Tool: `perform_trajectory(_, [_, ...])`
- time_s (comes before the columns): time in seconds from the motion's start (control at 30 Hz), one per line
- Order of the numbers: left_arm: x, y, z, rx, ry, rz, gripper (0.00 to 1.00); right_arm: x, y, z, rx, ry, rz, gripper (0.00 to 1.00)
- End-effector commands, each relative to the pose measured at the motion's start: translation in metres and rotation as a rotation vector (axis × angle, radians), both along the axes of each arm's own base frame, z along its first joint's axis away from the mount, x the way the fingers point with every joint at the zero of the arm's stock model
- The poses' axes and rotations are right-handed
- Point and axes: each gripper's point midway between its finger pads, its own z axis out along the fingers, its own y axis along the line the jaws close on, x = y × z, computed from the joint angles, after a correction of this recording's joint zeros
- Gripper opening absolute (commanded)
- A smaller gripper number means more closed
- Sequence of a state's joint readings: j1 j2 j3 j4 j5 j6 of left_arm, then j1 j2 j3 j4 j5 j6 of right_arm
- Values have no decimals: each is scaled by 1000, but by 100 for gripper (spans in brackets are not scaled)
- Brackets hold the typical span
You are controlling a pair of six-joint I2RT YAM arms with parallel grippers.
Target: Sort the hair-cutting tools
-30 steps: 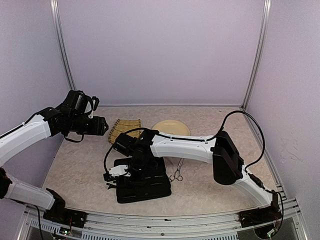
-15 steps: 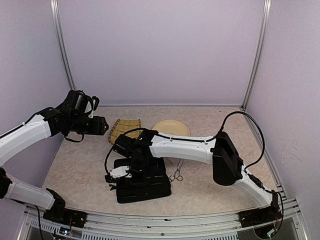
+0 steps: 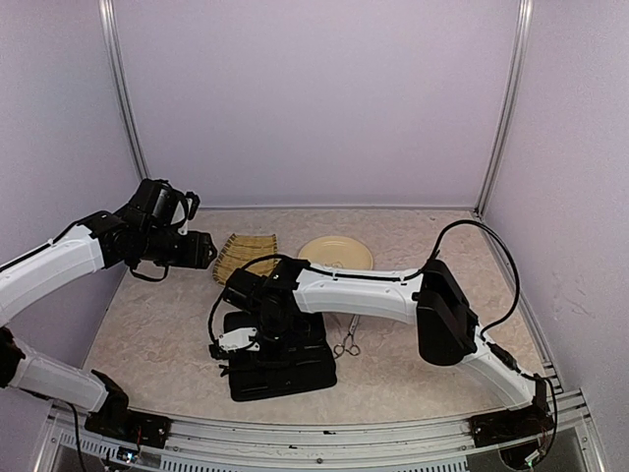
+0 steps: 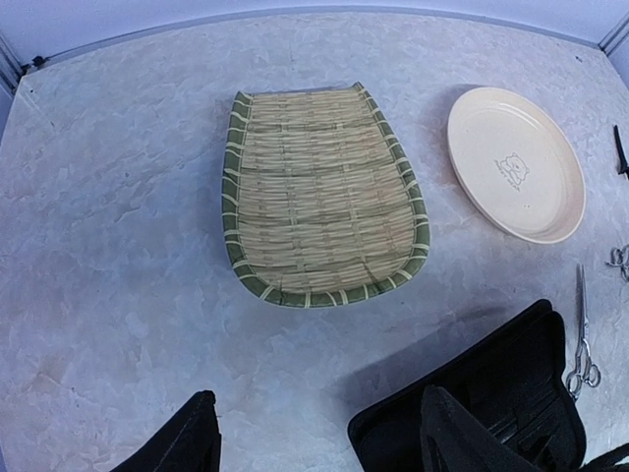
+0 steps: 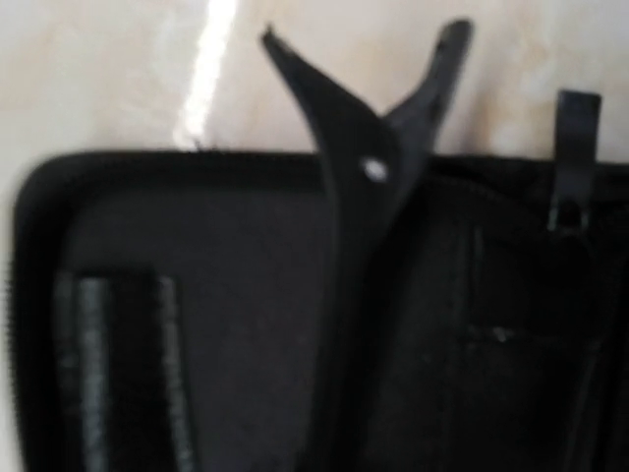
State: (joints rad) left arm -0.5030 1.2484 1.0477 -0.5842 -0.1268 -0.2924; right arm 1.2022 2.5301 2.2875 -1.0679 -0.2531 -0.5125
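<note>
A black clip (image 5: 346,246) fills the right wrist view, its forked tail pointing up past the rim of the open black case (image 5: 167,295) beneath it. The right end effector (image 3: 226,352) sits low over the case's left end; whether it grips the clip cannot be told. One pair of scissors (image 4: 583,339) lies on the counter (image 4: 118,246) just right of the case. A second pair of scissors (image 4: 619,258) and a second clip (image 4: 619,152) lie farther off. The left end effector (image 4: 316,403) hangs wide open and empty, above the counter near the bamboo tray (image 4: 319,192) and plate (image 4: 516,162).
</note>
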Motion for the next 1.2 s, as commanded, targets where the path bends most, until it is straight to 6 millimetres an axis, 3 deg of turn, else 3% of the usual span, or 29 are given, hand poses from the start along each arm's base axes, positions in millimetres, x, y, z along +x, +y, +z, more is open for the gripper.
perform_trajectory(0.0, [-5,-6,5,-22,7,16,68,-3,-6,13,-8,-21,-7,16])
perform_trajectory(0.2, [-31,-26,-13,-20,106,-6,67,6,-14,61,73,4,-9,37])
perform_trajectory(0.37, [-66,-39,-15,31,171,-50,65,17,-37,100,125,51,-18,40])
perform_trajectory(0.47, [-96,-52,-17,-14,272,-121,62,26,-59,113,147,49,-17,40])
perform_trajectory(0.57, [-131,-57,-34,-17,431,-161,60,33,-90,111,151,52,-11,40])
perform_trajectory(0.67, [-162,-50,-58,76,568,-172,53,33,-117,116,175,75,21,39])
perform_trajectory(0.8, [-197,-46,-81,170,667,-211,52,32,-140,119,213,68,37,38])
perform_trajectory(1.0, [-200,-61,-103,262,676,-312,49,38,-148,103,218,91,16,32])
perform_trajectory(1.17, [-192,-54,-126,391,679,-333,50,35,-151,93,213,118,26,30])
